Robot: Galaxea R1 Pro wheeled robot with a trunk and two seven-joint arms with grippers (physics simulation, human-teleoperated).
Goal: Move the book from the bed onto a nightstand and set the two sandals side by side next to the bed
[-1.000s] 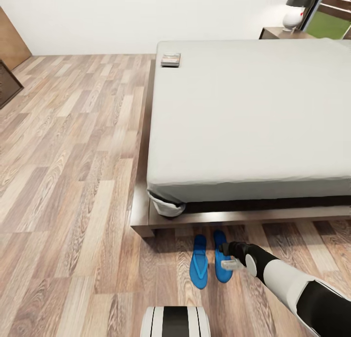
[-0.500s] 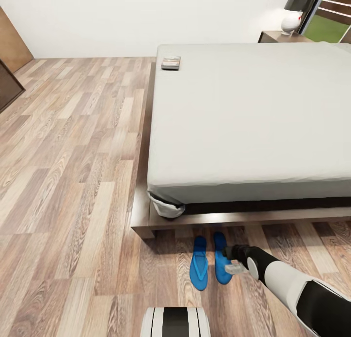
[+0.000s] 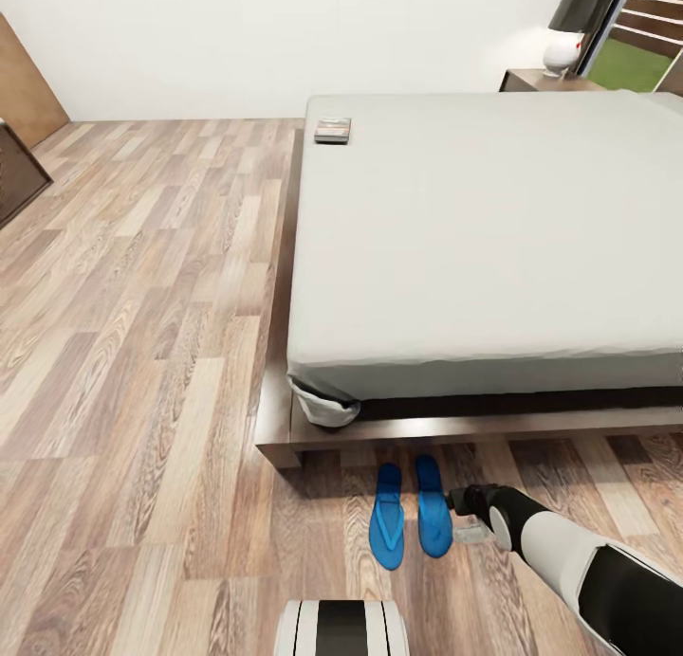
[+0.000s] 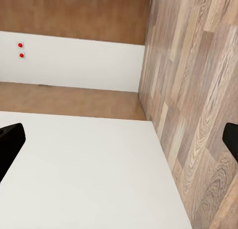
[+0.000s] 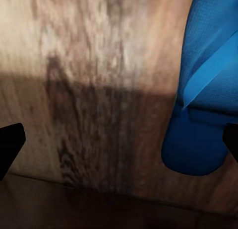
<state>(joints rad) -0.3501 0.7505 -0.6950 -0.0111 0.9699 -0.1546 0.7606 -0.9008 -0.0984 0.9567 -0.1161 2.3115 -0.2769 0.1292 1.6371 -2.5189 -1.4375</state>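
Observation:
Two bright blue sandals lie side by side on the wood floor by the foot of the bed (image 3: 474, 239), the left sandal (image 3: 388, 528) next to the right sandal (image 3: 432, 517). My right gripper (image 3: 467, 517) hovers low just right of the right sandal, open and holding nothing. The right wrist view has that sandal (image 5: 208, 90) beside the open right gripper (image 5: 119, 142), not between its fingers. The book (image 3: 332, 130) rests on the mattress's far left corner. A dark nightstand (image 3: 531, 80) stands at the bed's far right. My left gripper (image 4: 119, 139) is open over floor and a white surface.
A white lamp (image 3: 562, 51) sits on the nightstand, by a window showing grass. Dark furniture (image 3: 14, 168) stands at the far left wall. The bed's wooden platform frame (image 3: 285, 428) juts out past the mattress. Open plank floor spreads left of the bed.
My right gripper has slid right, off the right sandal, and now sits beside it. Both sandals stay put. The head view has tilted slightly, shifting the scene down.

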